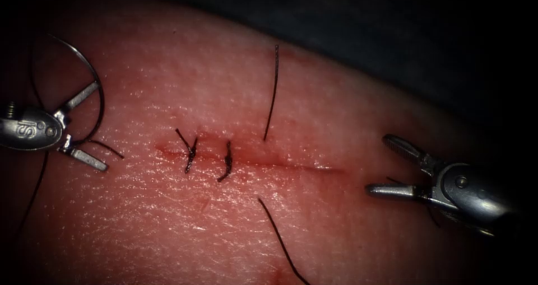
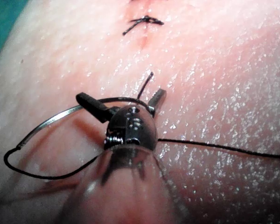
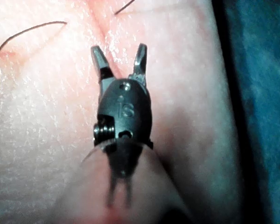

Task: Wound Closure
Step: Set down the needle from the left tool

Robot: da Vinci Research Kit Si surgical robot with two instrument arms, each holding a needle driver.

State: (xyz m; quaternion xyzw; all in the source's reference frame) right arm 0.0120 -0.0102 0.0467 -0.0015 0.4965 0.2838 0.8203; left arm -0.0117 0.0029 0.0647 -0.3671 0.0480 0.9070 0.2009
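Observation:
The tissue (image 1: 347, 106) bears a horizontal cut (image 1: 291, 164) with two knotted stitches (image 1: 190, 154) near its left end. Right of them, a dark thread (image 1: 273, 94) enters above the cut and comes out below it. Past the cut's left end, my left tool (image 1: 101, 126) has its jaws spread wide. The curved needle (image 1: 102, 108) arcs loosely across them near the hinge, out of the tissue and unclamped. In the left wrist view the needle (image 2: 60, 115) trails thread (image 2: 224, 148) around the left tool (image 2: 121, 94). My right tool (image 1: 377, 164), beyond the cut's right end, is open and holds nothing; the right wrist view shows this tool (image 3: 119, 46) the same.
Red fluid (image 1: 168, 149) lines the cut and stains the tissue at the lower edge. A short cut thread end (image 1: 109, 148) lies by the left tool's lower jaw. Dark background (image 1: 392, 16) lies beyond the tissue's far edge.

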